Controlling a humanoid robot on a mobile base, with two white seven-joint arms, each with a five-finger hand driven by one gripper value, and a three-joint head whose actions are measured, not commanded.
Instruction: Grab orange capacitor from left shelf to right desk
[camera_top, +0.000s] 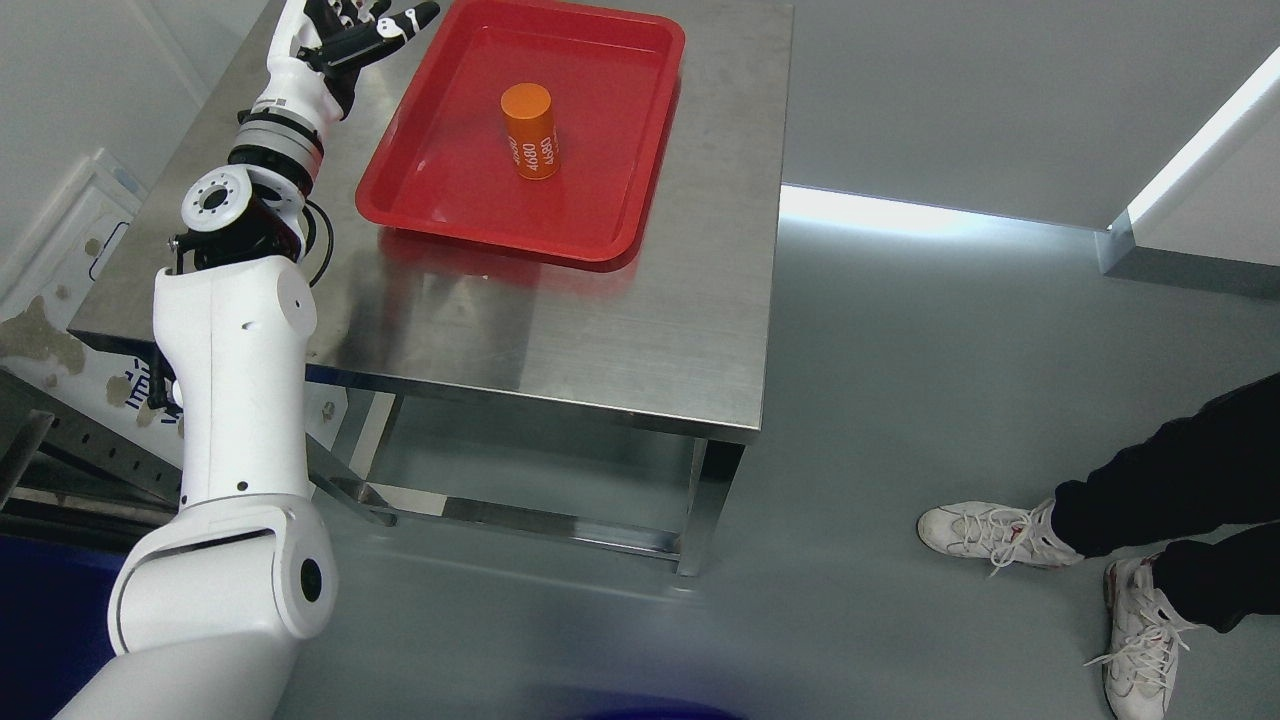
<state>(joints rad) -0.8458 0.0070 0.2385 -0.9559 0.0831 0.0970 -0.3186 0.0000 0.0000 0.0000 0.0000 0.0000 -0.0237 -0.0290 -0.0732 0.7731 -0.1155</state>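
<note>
Head view: left hand fingers spread, empty, beside red tray; orange capacitor upright in tray.

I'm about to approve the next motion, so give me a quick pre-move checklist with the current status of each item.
1. Orange capacitor upright in the red tray: ok.
2. Left hand open and holding nothing: ok.
3. Left hand clear of the capacitor, at the tray's upper left corner: ok.
4. Tray fully on the steel table: ok.
5. Person's feet on the floor to the right, apart from the table: ok, but watch.
6. Right hand position: cannot tell, out of view.
</note>
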